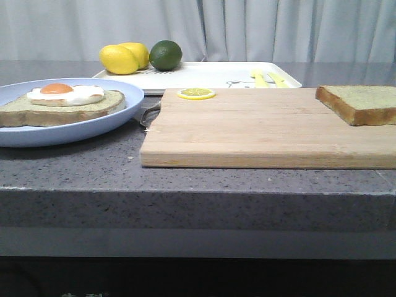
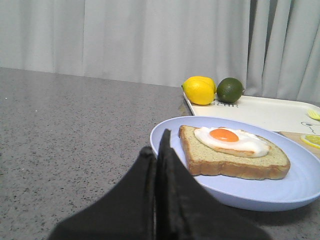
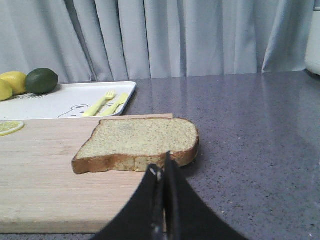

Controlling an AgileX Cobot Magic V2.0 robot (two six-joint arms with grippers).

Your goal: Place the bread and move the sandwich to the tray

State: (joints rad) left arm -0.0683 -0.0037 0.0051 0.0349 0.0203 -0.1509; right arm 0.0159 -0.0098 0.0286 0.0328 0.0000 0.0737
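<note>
Both hands — left hand (image 2: 157, 160), right hand (image 3: 162, 177) — black, with 2 flat tapering fingers.

No text, brand or number can be read with certainty. A short line of dark lettering is printed on the tray (image 2: 260, 112) beside the lemon (image 2: 198, 91) and lime (image 2: 229, 90), but it is too blurred to be made out. A small line drawing of an animal face is also printed on the tray, beside the yellow cutlery (image 3: 106, 102).
</note>
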